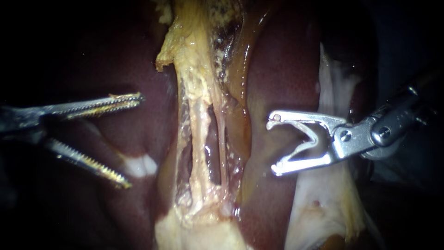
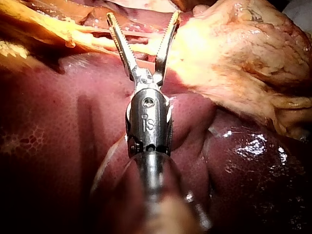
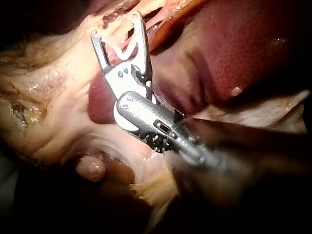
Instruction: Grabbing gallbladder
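A band of pale yellow tissue (image 1: 196, 106) runs down the middle of the dark red liver (image 1: 282, 69), with two thin tubes (image 1: 203, 134) stretched inside it. It widens into a yellowish mass (image 1: 199, 234) at the near end, which I take for the gallbladder; the same mass (image 2: 234, 48) lies beside my left jaws. My left instrument (image 1: 134, 141) holds its long toothed jaws wide open, short of the band and touching nothing. My right instrument (image 1: 274, 144) is open too, facing the band from the other side over liver.
A glossy amber fold (image 1: 240, 92) lines the band's right edge. White membrane (image 1: 323, 203) lies under and behind my right instrument, and a white plastic clip sits between the open jaws. A small white patch (image 1: 138, 165) sits near my left lower jaw.
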`<state>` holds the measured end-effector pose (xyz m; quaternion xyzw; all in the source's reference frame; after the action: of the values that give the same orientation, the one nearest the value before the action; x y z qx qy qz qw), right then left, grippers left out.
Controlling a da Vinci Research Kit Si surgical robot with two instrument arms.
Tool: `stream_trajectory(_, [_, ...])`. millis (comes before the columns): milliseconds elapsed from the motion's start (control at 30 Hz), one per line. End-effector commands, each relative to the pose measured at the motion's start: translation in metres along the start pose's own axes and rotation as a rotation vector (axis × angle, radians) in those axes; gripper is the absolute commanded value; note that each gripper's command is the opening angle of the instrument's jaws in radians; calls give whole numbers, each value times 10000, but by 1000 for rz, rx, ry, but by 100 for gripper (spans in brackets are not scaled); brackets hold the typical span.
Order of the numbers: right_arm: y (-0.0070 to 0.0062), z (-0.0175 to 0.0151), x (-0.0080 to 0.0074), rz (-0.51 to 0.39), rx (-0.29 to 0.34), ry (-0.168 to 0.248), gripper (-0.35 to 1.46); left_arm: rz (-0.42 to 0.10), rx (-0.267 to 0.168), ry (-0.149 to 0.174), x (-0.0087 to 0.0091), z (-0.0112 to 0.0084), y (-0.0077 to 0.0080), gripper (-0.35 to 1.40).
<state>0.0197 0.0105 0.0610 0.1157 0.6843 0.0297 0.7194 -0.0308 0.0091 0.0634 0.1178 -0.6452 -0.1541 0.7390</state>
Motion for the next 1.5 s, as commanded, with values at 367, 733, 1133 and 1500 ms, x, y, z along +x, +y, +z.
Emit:
stream_trajectory(367, [0,1,0,0,-1,0,60,-252,-217,-12,-29,-10,48,91])
stream_trajectory(733, [-1,2,0,0,2,1,60,-459,-338,-34,-7,17,105,84])
stream_trajectory(1133, [-1,2,0,0,2,1,60,-580,-351,9,18,46,121,69])
stream_trajectory(1500, [-1,1,0,0,3,2,60,-611,-358,40,25,48,130,19])
